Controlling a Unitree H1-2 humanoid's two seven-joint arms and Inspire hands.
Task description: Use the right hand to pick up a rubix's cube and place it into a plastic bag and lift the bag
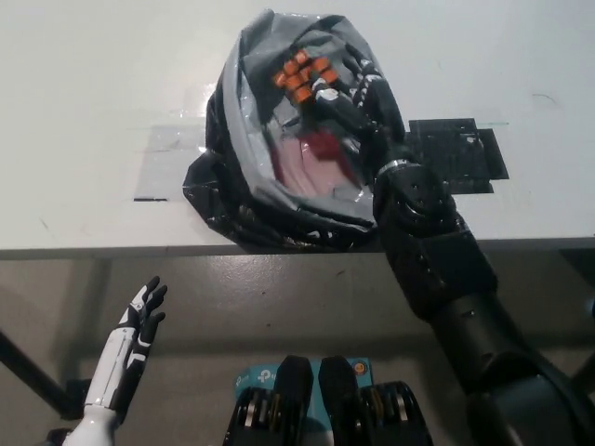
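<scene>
Both hands show from the head camera. Nearest, at the lower left and below the bench edge, the white left hand rests in the air over the floor, fingers spread apart and grasping nothing; it is well apart from everything on the bench.

From the lower right the black right arm rises across the front edge of the white bench and leans in toward the middle. Its forearm crosses the near right rim of the plastic bag, a crumpled grey and black bag that sits close to the bench's front edge with its mouth gaping upward. Reddish material shows at the bottom of the bag's opening.

Inside that opening, the right hand is open and letting go of the rubix's cube, with its thumb by the cube's near side and its dark fingers spread apart from it to the right. The cube's orange face points up and it sits within the upper part of the bag's mouth, above the reddish material; whether it touches the bag lining cannot be told.

Beside the bag, a clear tape strip lies flat on the bench to the left, and a patch of black tape lies to the right, just beyond the arm.
</scene>
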